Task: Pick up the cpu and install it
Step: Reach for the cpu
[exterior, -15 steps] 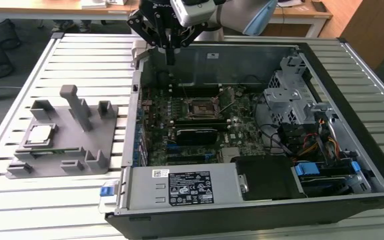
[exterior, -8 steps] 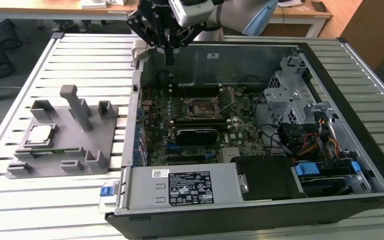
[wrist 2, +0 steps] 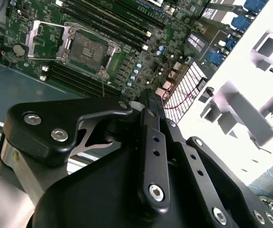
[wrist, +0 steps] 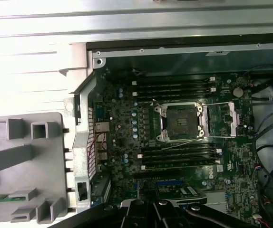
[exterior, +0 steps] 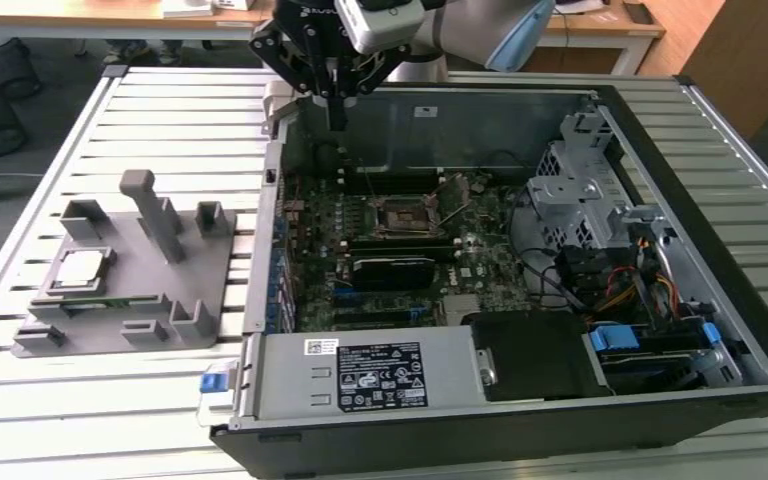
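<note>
Your fingers (exterior: 337,115) are pressed together with nothing between them; they hang above the far edge of the open computer case (exterior: 518,105), over its corner on the exterior view's left. Closest below them is the motherboard (exterior: 357,200); its black socket (exterior: 402,217) sits open in its metal frame, and both wrist views look down on it with no chip seated inside. Farther out, past the case's side wall, the grey fixture (exterior: 157,290) rests on the slatted counter (exterior: 157,110). The cpu (exterior: 81,266) lies flat on that fixture, silver top up, seated among the raised blocks. From your fingers it is well apart, towards the exterior view's left and nearer that camera. The chip is square, so I judge no axis matters; what counts is that the pickup lies outside the case, on the opposite side of the wall from the socket.
</note>
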Robot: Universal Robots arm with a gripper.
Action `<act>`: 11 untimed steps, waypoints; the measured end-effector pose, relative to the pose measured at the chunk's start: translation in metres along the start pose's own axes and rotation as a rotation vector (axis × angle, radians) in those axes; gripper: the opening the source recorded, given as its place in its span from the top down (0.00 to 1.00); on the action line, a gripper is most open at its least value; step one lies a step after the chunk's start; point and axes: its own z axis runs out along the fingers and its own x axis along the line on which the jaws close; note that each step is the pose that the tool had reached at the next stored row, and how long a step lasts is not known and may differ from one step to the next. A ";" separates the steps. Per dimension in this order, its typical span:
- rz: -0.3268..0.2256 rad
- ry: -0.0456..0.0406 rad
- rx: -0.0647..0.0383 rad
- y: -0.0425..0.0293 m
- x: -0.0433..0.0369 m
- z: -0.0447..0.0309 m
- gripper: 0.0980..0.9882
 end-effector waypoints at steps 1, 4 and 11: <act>0.000 0.0000 0.000 0.0000 0.0003 0.0000 0.99; 0.000 0.0000 0.000 -0.0001 0.0010 0.0000 0.99; 0.000 0.0001 0.000 -0.0002 0.0026 0.0000 0.99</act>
